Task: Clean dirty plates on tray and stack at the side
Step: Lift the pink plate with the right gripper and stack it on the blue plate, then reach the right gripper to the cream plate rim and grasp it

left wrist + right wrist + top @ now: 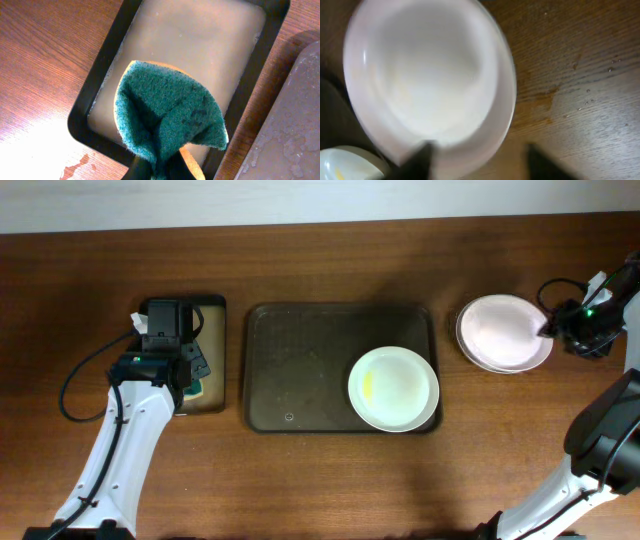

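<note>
Left of the tray [300,365], the left gripper [160,172] is closed on a green sponge [167,112]. Only the left wrist view shows that the sponge is folded and is above cloudy water in the small black tray [95,85]; from overhead the arm hides most of this. On the tray, in its near right corner, lies a single plate [393,388] with a yellow smear. Right of the tray, on the table [320,470], sit two stacked plates [503,332]. The right gripper [480,155] is at their rim on the side away from the tray, its fingers [417,160] wide apart. The right wrist view is blurred, so I cannot tell if a finger touches the rim.
</note>
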You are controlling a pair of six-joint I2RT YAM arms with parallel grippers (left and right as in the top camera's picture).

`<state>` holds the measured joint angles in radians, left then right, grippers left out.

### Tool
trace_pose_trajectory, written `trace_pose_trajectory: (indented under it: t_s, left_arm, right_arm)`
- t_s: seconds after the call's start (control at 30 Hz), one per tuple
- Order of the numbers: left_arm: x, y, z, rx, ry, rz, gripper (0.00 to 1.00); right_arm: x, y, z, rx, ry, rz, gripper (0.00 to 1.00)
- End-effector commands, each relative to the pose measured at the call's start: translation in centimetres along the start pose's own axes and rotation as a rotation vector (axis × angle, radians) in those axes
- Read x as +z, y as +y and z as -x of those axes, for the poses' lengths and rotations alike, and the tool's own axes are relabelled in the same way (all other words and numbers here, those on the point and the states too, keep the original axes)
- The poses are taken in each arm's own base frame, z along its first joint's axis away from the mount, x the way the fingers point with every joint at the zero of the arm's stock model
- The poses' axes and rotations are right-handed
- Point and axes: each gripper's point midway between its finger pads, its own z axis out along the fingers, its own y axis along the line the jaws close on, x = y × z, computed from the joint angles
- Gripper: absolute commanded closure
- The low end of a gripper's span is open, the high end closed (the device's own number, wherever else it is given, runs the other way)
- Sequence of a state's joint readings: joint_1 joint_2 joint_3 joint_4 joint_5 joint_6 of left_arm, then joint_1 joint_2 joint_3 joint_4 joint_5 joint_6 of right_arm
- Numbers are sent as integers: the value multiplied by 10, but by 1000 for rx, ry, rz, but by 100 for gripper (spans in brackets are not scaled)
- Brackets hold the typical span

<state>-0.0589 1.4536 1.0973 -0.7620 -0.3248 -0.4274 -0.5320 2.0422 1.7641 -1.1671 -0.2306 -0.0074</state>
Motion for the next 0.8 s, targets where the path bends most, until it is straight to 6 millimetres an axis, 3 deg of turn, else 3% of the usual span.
trace_pose_trajectory:
  t_s: [0.0,0.2,0.53,0.77]
  left_arm:
    - [2,-2,0,-8,3,-6,100]
    - [2,-4,0,-10,2,-17,100]
    - [2,-4,0,-10,2,-17,100]
    - [2,-4,0,-9,4,-17,100]
  right_arm:
    - [5,14,-3,-15,20,49,15]
    - [9,61,-27,-104,111,144,19]
    - [23,158,-94,-501,285,163,23]
    - [47,190,-119,-726,292,53,29]
